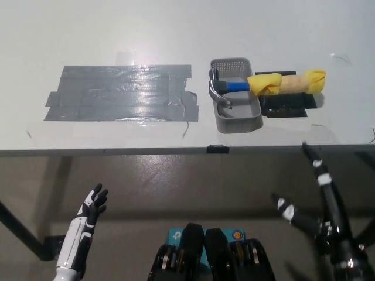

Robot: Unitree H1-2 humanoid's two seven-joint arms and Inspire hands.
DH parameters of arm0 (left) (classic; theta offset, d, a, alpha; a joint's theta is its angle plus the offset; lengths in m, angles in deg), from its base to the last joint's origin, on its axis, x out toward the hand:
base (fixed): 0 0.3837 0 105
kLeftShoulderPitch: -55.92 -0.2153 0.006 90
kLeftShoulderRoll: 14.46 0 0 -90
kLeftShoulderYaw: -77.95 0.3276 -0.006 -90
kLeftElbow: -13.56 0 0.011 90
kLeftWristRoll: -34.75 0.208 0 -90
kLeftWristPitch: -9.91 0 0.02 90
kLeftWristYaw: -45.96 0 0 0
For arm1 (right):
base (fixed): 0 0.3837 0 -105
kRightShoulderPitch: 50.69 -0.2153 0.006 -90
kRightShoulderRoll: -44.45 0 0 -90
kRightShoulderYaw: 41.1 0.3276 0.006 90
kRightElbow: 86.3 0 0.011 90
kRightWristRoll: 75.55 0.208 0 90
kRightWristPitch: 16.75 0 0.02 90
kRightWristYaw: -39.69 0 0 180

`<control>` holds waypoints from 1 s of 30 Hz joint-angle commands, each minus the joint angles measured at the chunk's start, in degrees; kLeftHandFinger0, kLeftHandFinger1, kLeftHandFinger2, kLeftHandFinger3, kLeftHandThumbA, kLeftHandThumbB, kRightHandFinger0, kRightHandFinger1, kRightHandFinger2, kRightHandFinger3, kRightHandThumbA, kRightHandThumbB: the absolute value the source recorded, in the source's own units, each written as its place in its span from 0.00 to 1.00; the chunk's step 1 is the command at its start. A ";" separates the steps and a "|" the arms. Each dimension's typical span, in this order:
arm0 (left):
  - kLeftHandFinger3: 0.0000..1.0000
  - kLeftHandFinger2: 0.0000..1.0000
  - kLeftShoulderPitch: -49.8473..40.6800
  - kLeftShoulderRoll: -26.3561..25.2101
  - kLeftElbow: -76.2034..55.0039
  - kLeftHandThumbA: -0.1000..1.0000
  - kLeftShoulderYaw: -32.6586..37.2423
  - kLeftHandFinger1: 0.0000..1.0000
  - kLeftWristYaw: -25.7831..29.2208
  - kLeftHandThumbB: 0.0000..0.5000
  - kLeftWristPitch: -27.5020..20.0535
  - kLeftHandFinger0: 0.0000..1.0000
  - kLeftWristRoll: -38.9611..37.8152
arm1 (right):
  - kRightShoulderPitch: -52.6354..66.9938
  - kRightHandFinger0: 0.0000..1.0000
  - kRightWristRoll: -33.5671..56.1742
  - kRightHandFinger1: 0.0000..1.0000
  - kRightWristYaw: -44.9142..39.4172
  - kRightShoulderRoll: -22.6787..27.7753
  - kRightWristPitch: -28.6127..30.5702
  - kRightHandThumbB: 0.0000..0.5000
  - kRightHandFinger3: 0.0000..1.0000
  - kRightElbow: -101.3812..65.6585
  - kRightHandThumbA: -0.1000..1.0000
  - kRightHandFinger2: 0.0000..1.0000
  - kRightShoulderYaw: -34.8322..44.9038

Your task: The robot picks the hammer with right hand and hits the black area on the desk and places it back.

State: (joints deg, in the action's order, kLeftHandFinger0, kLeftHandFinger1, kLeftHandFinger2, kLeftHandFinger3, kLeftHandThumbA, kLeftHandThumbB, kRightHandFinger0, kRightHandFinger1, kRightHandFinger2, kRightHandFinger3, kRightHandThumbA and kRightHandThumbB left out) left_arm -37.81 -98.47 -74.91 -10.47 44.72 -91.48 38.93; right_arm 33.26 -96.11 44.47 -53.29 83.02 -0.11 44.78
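Hammer with blue-and-yellow wrapped handle (266, 85) sits across the grey plastic basket (235, 122); black right robot hand (310, 187) is raised in front of the counter (176, 35), fingers spread wide, holding nothing.

Grey basket (236, 120); hammer (266, 84) with steel head, blue neck, yellow, seemingly cloth-wrapped handle; dark grey taped area (120, 93).

White desk (117, 35), front edge running across the view. On it: a large patch of dark grey tape (120, 92) at left-centre, strips overlapping; just right of it a grey basket (237, 120); touching the basket's right side, a small black pad (284, 104). A small black clip (217, 148) on the front edge.
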 commanded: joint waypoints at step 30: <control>1.00 1.00 1.05 -0.70 -0.92 1.00 0.82 1.00 -0.67 0.29 -3.20 1.00 1.39 | -38.58 1.00 -30.74 1.00 11.13 8.28 -15.49 0.90 1.00 32.11 0.82 1.00 -12.10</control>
State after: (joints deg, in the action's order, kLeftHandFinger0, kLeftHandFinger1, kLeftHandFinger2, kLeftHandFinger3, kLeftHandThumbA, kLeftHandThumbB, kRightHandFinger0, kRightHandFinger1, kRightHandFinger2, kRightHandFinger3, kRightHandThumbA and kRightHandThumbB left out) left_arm -37.39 -98.54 -74.89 -9.51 44.63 -92.30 40.22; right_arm -1.43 -124.54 53.47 -45.50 69.90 31.65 33.42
